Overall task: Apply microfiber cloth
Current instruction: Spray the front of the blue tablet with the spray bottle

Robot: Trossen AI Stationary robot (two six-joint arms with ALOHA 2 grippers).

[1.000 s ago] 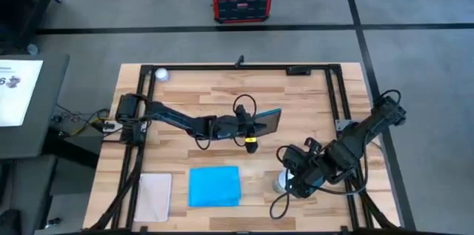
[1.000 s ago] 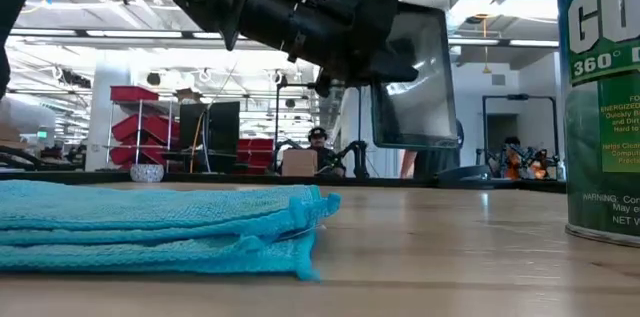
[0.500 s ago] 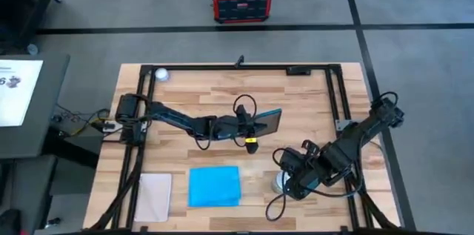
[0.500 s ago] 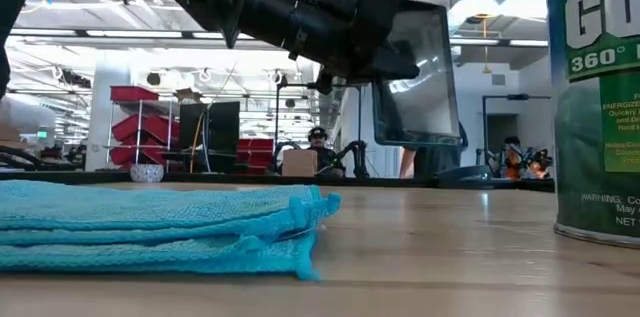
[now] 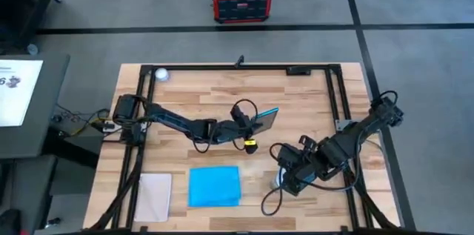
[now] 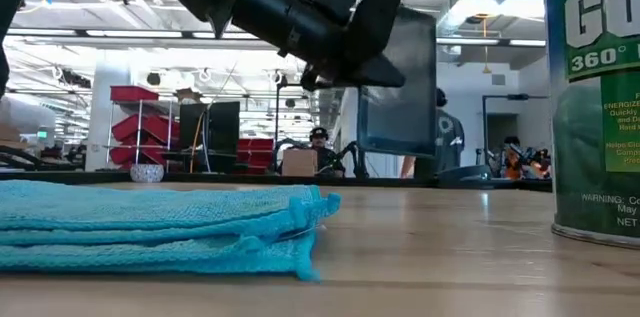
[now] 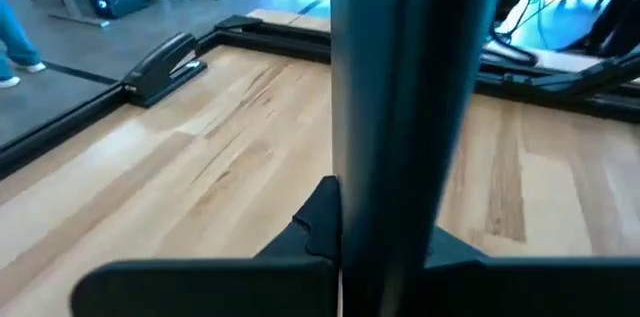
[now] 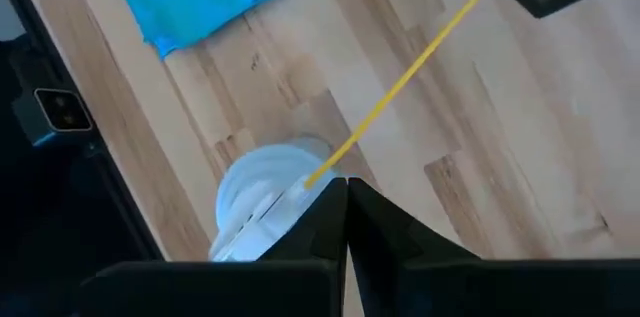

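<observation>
The cloth is lying folded flat at the table's near edge, sky-blue, layered, its sides running square with the table. Left of it a pale sheet is resting; right of it the can is standing. The right gripper is hanging over the can, fingers pressed together. Farther back, the left gripper is gripping the tablet above the table, edge-on.

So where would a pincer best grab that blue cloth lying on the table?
Probably by its right edge, coming from above. The microfiber cloth lies folded flat, and the low view shows loose stacked layers there, which fingers could pinch.
</observation>
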